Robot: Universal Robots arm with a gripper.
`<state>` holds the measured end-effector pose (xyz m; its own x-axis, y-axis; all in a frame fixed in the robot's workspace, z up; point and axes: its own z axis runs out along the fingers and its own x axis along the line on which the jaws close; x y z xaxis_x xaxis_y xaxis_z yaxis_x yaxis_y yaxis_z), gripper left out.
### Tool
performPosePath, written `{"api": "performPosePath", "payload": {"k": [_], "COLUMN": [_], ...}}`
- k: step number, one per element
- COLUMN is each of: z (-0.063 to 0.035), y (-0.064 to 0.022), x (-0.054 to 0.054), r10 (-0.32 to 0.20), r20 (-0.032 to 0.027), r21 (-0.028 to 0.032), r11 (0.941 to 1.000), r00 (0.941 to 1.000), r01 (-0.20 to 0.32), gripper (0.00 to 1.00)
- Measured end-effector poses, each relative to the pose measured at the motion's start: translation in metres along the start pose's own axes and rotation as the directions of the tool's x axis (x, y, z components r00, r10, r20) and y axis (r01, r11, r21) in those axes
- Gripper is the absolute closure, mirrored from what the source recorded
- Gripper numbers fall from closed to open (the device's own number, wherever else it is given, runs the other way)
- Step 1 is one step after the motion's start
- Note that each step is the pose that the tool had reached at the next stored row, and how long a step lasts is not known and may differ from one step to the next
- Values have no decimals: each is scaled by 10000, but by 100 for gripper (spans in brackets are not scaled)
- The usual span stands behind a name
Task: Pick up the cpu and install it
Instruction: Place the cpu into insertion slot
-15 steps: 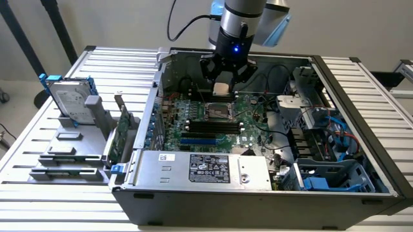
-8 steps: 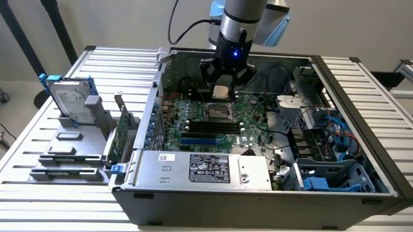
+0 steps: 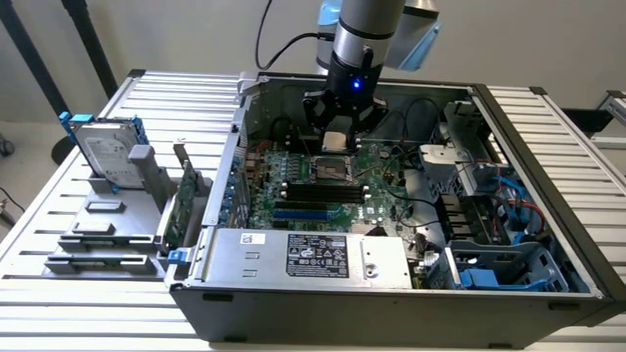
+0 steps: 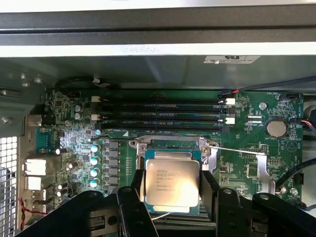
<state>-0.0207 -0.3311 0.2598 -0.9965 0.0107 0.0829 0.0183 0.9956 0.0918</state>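
Your gripper (image 3: 336, 144) is inside the open computer case (image 3: 391, 315), over the far part of the motherboard (image 3: 377, 194). Its jaws are set wide and clamped on the cpu (image 3: 336, 141). In the wrist view the black fingers (image 4: 134, 190) press against two opposite edges of the cpu (image 4: 172, 181), lid side up and roughly level, with the gripper (image 4: 173, 193) straddling it.

The cpu hangs directly over the socket frame (image 4: 170, 144). In the exterior view it looks raised off the socket frame (image 3: 333, 170), not seated. The thin socket lever (image 4: 237, 150) sticks out to one side.

The memory slots (image 3: 323, 192) lie just on the near side of the socket, and the power supply (image 3: 308, 255) is at the near wall.

Outside the case, at the exterior view's left, a hard drive (image 3: 102, 158) with blue rails stands upright in a grey holder (image 3: 108, 235) on the slatted table (image 3: 567, 132), well apart from your gripper.
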Motion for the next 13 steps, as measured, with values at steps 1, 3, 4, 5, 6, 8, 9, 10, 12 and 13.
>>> {"api": "performPosePath", "payload": {"k": [1,3,4,5,6,8,9,10,12,13], "z": [0,0,0,0,0,0,0,0,-1,-1], "y": [0,0,0,0,0,0,0,-2,-25,-41], "x": [0,0,0,0,0,0,0,0,-1,-1], "r10": [0,0,0,0,0,0,0,0,1,2], "r20": [0,0,0,0,0,0,0,-3,-25,-26], "r21": [0,-1,0,0,0,0,0,0,0,1], "r11": [10000,10000,10000,10000,10000,10000,10000,10000,10000,10000], "r00": [10000,10000,10000,10000,10000,10000,10000,10000,10000,10000], "r01": [0,0,0,0,0,0,0,0,-1,-2], "gripper": [45,45,45,45,45,45,45,45,45,45]}}
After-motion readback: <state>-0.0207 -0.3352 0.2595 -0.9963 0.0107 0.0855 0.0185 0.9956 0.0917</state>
